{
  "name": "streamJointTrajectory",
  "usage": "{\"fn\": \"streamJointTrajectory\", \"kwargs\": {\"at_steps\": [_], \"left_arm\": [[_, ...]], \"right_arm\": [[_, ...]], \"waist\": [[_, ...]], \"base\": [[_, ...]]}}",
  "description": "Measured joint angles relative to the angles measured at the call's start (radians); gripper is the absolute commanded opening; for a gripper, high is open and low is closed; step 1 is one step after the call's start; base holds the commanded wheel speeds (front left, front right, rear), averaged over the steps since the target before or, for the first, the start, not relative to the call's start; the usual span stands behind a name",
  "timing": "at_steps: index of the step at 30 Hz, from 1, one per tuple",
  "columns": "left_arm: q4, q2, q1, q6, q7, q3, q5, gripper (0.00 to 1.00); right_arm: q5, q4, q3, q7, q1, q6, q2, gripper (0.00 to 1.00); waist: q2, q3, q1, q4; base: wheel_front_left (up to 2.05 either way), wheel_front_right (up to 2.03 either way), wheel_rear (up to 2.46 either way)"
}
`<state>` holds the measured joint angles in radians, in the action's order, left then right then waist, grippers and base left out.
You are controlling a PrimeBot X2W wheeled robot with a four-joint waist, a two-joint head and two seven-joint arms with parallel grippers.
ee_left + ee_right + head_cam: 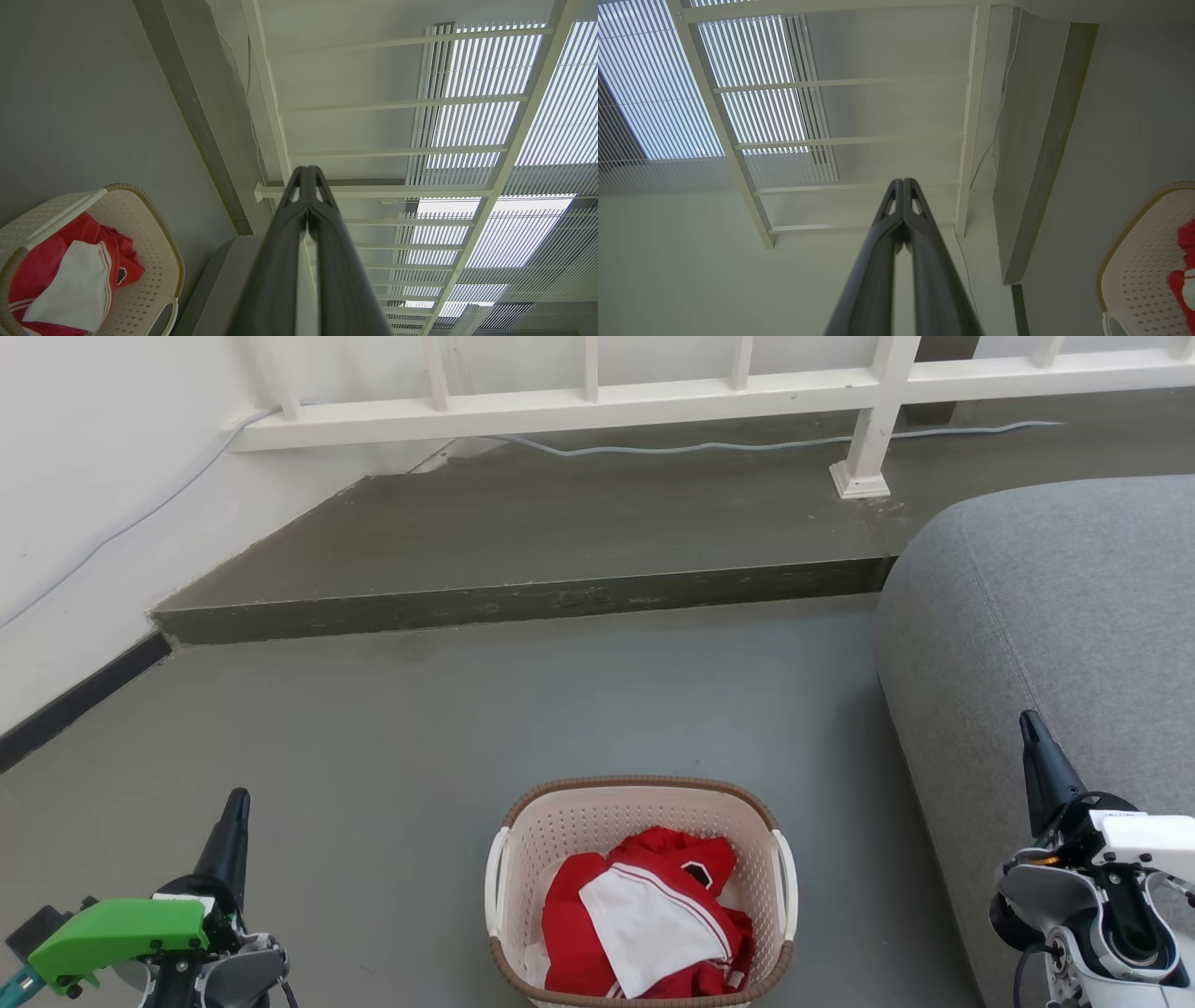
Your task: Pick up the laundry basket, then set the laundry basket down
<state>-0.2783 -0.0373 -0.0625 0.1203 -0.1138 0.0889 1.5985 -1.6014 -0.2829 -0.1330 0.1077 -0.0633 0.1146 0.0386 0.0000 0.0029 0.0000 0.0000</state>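
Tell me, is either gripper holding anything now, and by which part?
Nothing is held. The left gripper and the right gripper are both shut and empty, apart from the laundry basket on the floor between them.

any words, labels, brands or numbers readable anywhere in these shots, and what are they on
No text can be read in any view.
Right gripper: a small dark marking on the white housing behind it, too small to read.
Red garment in the laundry basket: a dark badge near its collar, too blurred to tell whether it holds letters.
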Motion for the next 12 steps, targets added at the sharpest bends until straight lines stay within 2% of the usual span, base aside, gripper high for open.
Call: {"fn": "streamJointTrajectory", "kwargs": {"at_steps": [12], "left_arm": [[0.0, 0.0, 0.0, 0.0, 0.0, 0.0, 0.0, 0.0]], "right_arm": [[0.0, 0.001, 0.0, 0.0, 0.0, 0.0, 0.0, 0.0]], "waist": [[0.0, 0.0, 0.0, 0.0]], "base": [[0.0, 0.0, 0.0]]}}
